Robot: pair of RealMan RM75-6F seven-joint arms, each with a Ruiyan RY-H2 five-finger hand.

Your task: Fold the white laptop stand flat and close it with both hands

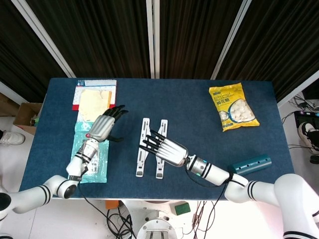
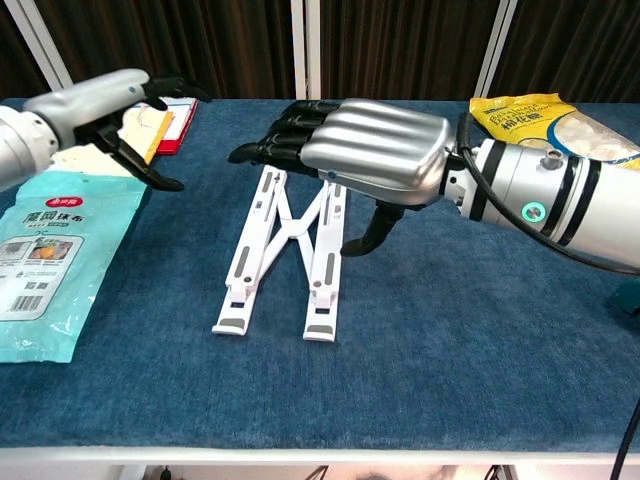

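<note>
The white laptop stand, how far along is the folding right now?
Mostly done: the white laptop stand lies flat on the table with its two rails drawn close, though the crossbars between them still show. In hand: nothing. The left hand is raised off to the side, fingers spread, and the right hand hovers open above the stand. Left: press the rails fully together.

A blue-clothed table [image 1: 199, 99] stands before dark pleated curtains [image 1: 99, 35] crossed by white frame bars [image 1: 153, 37] (one upright, others slanting); pale floor, a cardboard box [image 1: 24, 115] and cables [image 1: 117, 219] lie around it
</note>
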